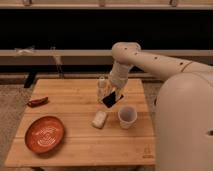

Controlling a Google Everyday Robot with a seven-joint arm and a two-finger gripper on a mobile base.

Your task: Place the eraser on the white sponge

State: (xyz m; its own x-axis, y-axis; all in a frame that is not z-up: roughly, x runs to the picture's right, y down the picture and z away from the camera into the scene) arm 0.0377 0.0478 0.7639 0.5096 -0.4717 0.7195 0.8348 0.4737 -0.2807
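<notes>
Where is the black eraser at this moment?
In the camera view, the eraser is held tilted in the gripper, above the table, just right of the white bottle and behind the white sponge and the cup.

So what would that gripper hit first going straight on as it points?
Holding the eraser above the table, the gripper would probably meet bare wood between the white sponge and the cup; depth is unclear, so perhaps the sponge.
</notes>
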